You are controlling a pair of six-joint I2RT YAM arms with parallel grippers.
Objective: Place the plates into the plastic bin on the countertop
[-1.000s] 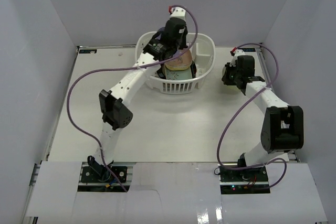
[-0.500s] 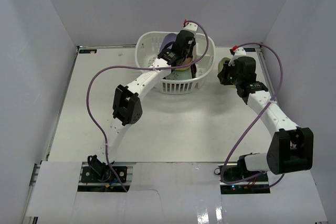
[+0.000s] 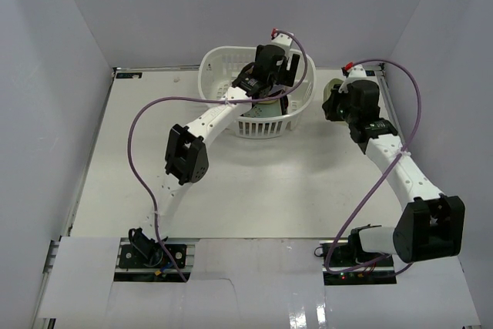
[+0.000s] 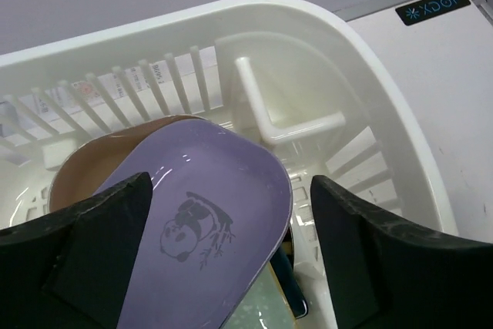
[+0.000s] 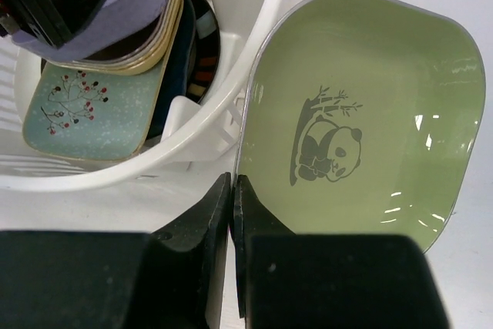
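Note:
The white plastic bin (image 3: 212,63) stands at the back of the countertop (image 3: 254,182). My left gripper (image 3: 271,67) hangs open inside it, its fingers either side of a lavender panda plate (image 4: 200,221) without touching it. That plate leans on a tan one (image 4: 77,171), with a pale teal dish (image 5: 92,109) and a dark blue dish (image 4: 286,275) beneath. My right gripper (image 5: 233,182) is shut on the rim of a green panda plate (image 5: 362,121), held just outside the bin's right wall (image 5: 231,90).
White panels wall the countertop on three sides. The bin's own moulded wall juts inward near its far right corner. The left arm's purple cable (image 3: 135,132) loops over the left half of the table.
My left gripper has opened and let go of the lavender plate inside the bin. The right arm has risen, holding the green plate close to the bin's right side.

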